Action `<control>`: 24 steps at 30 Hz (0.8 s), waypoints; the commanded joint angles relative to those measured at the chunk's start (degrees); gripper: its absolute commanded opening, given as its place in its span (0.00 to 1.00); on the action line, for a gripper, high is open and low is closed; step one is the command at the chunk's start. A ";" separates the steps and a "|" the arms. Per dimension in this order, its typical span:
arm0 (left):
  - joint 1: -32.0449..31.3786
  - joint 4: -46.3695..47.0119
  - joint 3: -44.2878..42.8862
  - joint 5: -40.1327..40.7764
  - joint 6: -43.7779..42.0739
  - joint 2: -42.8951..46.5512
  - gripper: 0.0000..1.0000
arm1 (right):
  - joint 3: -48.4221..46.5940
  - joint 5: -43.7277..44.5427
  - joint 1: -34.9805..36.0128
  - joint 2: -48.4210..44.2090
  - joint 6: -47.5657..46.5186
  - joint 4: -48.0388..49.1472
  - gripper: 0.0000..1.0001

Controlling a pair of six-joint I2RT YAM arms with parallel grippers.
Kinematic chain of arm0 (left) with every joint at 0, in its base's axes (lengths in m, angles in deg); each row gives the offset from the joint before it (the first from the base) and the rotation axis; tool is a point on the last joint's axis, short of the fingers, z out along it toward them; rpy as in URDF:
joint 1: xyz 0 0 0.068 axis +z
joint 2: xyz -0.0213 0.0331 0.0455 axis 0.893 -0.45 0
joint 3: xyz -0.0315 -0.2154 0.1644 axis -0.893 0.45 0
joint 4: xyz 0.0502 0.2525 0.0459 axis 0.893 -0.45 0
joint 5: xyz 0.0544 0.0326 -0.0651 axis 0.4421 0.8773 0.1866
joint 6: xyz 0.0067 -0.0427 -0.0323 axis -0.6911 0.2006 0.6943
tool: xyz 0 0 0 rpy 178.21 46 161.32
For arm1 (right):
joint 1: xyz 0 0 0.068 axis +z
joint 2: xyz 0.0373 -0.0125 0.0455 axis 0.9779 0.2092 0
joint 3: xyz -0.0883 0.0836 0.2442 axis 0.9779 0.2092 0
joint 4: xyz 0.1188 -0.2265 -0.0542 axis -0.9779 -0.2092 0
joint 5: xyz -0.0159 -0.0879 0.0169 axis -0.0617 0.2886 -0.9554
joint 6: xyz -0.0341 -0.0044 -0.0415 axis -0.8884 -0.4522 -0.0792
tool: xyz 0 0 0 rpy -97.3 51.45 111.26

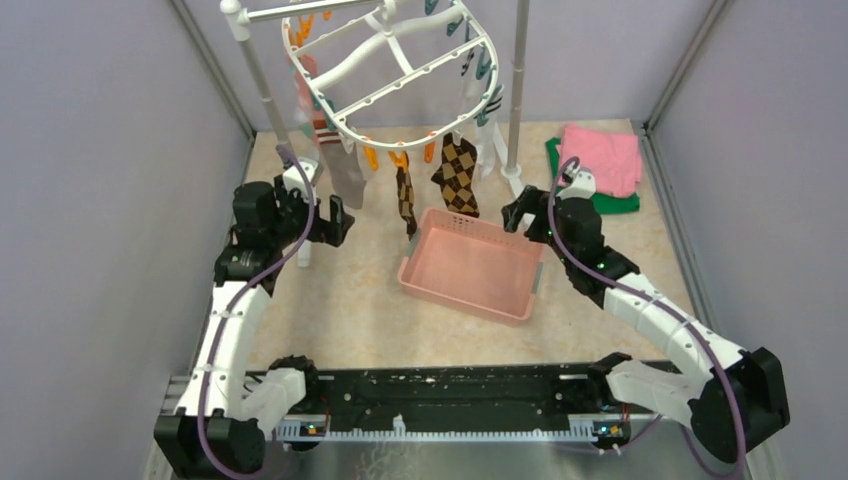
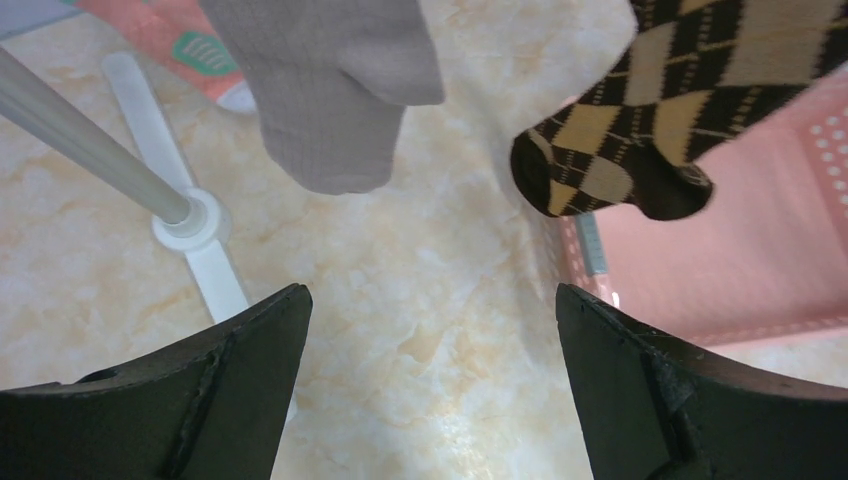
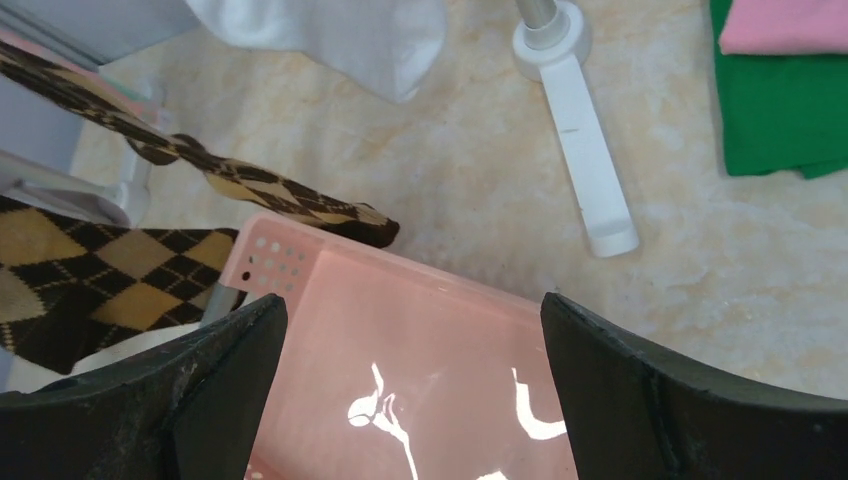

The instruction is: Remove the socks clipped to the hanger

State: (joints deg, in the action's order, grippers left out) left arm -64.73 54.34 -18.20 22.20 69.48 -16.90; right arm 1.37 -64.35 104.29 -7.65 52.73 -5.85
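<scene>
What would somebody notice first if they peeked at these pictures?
The big white hanger up at the back stands out first, with socks dangling from its orange and teal clips. The brown diamond socks pop out most. They hang by the far edge of the empty pink basket in the middle.

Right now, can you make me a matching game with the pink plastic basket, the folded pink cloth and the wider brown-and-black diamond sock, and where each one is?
Things:
1 pink plastic basket
2 folded pink cloth
3 wider brown-and-black diamond sock

Places:
A hanging from the white oval hanger
B standing on the beige table
C lying on a folded green cloth

Pairs: 1-B, 2-C, 3-A
</scene>
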 commanded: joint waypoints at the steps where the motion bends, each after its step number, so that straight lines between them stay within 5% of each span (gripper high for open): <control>1: 0.27 -7.68 -4.07 -6.88 -0.03 2.49 0.96 | -5.96 13.97 3.39 -0.82 1.94 -14.04 0.99; 3: 0.23 -8.32 -6.70 -10.13 1.03 2.72 0.90 | -8.68 17.20 3.19 -0.86 8.67 -19.45 0.99; 5: 0.22 -8.13 -10.38 -12.73 3.12 1.80 0.88 | -10.05 11.07 0.56 -2.16 9.05 -19.93 0.99; 8: 0.23 -7.57 -16.47 -18.77 5.62 -1.41 0.90 | -5.20 0.66 1.10 -6.51 2.28 -9.97 0.99; 11: 0.16 -6.83 -20.98 -23.90 8.62 -4.60 0.94 | -7.32 11.64 10.59 -4.00 -3.31 -12.03 0.99; 17: 0.21 -9.69 -27.89 -15.95 4.21 -7.72 0.97 | -13.86 13.76 19.11 0.13 -5.69 -13.56 0.99; 24: 0.23 -11.54 -27.55 -14.00 3.28 -7.95 0.99 | -24.48 11.08 15.61 4.68 -11.68 -15.85 0.99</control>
State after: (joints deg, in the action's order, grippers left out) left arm -64.73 44.00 -44.60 7.45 73.98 -25.17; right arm -14.59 -52.11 123.05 -5.09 46.55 -22.33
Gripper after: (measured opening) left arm 0.987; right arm 0.985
